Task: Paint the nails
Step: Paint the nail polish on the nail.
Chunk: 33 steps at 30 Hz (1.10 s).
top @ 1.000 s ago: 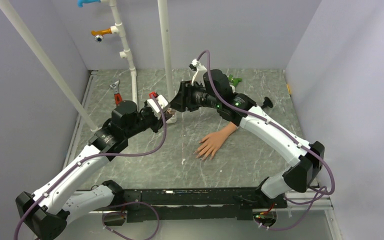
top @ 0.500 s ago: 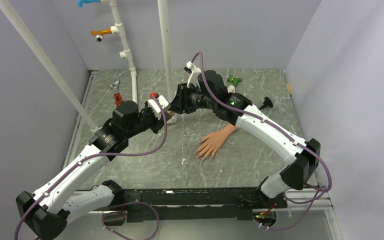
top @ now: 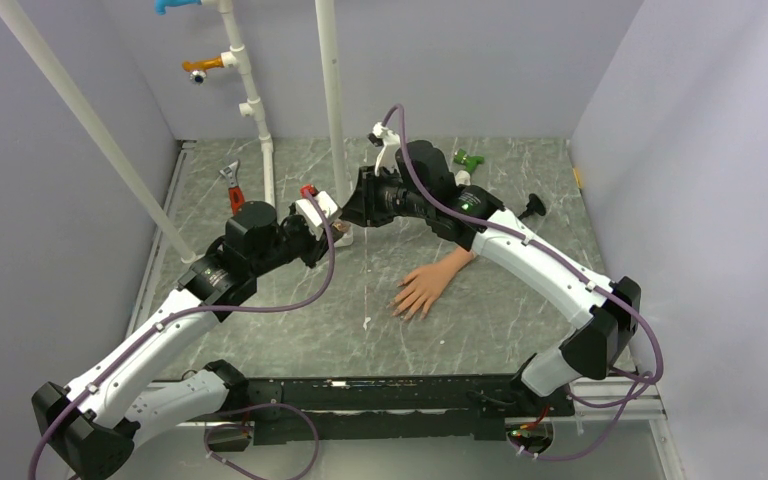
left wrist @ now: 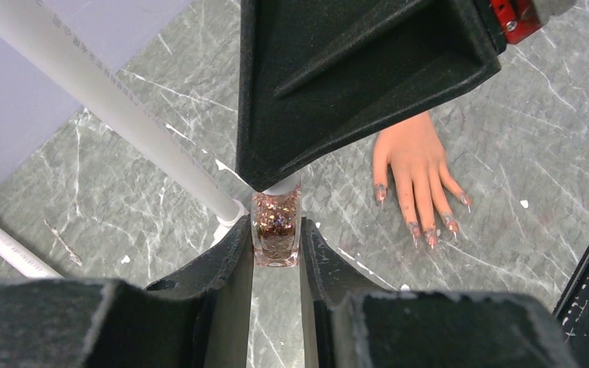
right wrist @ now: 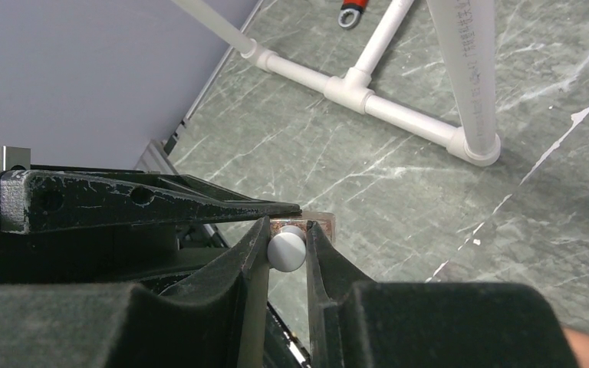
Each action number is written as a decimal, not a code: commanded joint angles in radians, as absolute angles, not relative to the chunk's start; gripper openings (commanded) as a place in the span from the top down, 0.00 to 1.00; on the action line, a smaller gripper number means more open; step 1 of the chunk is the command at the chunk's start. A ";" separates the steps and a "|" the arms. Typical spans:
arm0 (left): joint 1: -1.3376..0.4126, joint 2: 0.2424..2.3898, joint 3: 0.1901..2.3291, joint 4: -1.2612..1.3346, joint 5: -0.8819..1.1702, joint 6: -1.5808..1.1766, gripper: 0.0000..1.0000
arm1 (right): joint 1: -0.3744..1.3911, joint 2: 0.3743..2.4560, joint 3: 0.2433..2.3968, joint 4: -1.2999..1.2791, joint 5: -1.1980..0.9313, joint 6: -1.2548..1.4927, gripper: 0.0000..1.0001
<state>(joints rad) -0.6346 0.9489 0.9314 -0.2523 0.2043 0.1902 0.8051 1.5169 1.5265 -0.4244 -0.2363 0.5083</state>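
Glitter bottle (left wrist: 276, 230) in L gripper (left wrist: 276, 244), cap (right wrist: 287, 250) half-hidden — R gripper (right wrist: 287, 230) pinching

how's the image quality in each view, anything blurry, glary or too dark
Top external: even soft light, faint shadows on the table, sharp throughout, no glare. Left wrist: glitter polish bottle and the nails crisp; the left tool, close to the lens, is dark with little detail. Right wrist: white cap sharp, right tool a black mass, white pipe bright but not blown out.

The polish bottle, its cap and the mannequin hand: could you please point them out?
polish bottle (left wrist: 276, 230), left wrist view, glass body
cap (right wrist: 287, 248), right wrist view, rounded end
mannequin hand (top: 425, 285), top view, its back
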 commanded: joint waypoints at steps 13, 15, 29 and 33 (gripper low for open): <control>-0.639 0.926 0.966 -0.221 0.265 0.206 1.00 | 0.810 1.413 1.394 -0.261 -0.321 0.322 1.00; -0.639 0.924 0.965 -0.225 0.268 0.212 1.00 | 0.811 1.396 1.364 -0.229 -0.342 0.292 1.00; -0.639 0.917 0.951 -0.219 0.370 0.231 1.00 | 0.810 1.302 1.253 -0.138 -0.495 0.016 1.00; -0.640 0.927 0.954 -0.223 0.371 0.230 1.00 | 0.809 1.304 1.264 -0.138 -0.503 0.010 1.00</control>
<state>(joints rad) -0.6422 0.9302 0.9314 -0.2726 0.3523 0.2169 0.8047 1.3273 1.2480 -0.1715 -0.4332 0.0639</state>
